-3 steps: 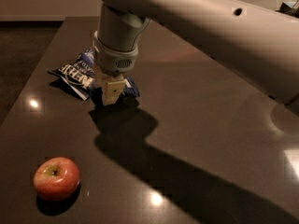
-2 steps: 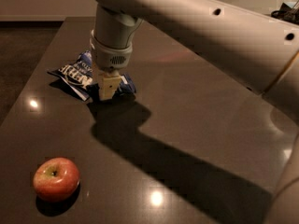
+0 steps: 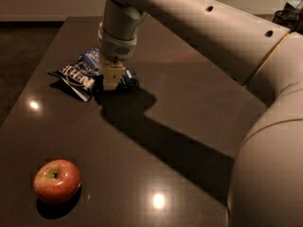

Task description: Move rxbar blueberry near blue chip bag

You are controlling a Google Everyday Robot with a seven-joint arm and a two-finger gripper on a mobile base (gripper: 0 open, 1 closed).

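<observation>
Nearest the camera, the pale bulk of the robot arm (image 3: 267, 169) fills the lower right corner. On the near left of the dark, glossy worktop (image 3: 203, 98) sits a red apple (image 3: 57, 181), well apart from everything else. A broad shadow of the arm runs back from the foreground to the middle of the surface. There the arm reaches in from the upper right and its wrist points straight down, so the pincer (image 3: 112, 78) sits low over the worktop, at or just above the surface. Peeking out at its right side is the rxbar blueberry (image 3: 129, 79), a small dark navy wrapper lying flat. I cannot tell whether the pincer is spread, pressed together or pinching the bar. Just to the left and slightly farther back lies the blue chip bag (image 3: 75, 74), crinkled, with white block lettering. Its edge is touching or nearly touching the pincer's left side. With the bar this close to the bag, I judge the task to be at the placing stage, with little or nothing left to carry. The next move probably calls for making sure the bar is let go. The arm should then lift straight up, so that it drags neither wrapper nor bag along. Beyond the bag are the far edge of the worktop and a dim wall.
</observation>
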